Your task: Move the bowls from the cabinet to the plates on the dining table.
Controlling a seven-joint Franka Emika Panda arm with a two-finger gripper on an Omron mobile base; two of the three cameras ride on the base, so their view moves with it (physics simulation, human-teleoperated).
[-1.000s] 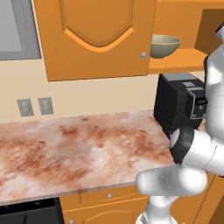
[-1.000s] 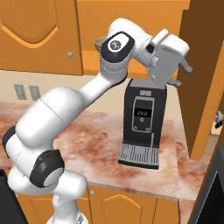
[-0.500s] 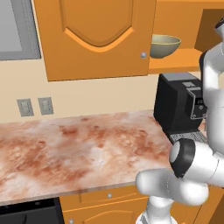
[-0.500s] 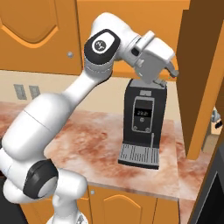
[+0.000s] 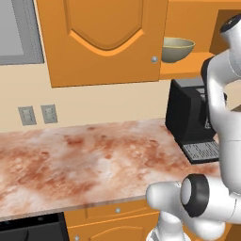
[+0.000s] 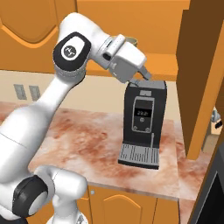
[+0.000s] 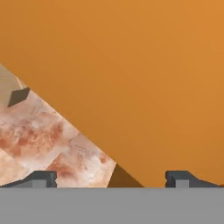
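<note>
While 1 bowl [image 5: 177, 49] sits on the open cabinet [image 5: 197, 70] shelf above the worktop [image 5: 84, 162], the released jaws should rise level with its rim before closing.

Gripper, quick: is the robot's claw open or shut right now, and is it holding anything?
Gripper: open, fingertips wide apart, nothing between them.

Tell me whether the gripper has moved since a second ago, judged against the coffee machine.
Yes. In the right base view the gripper has swung left and downward, now hanging just above the coffee machine top, jaws open.
</note>
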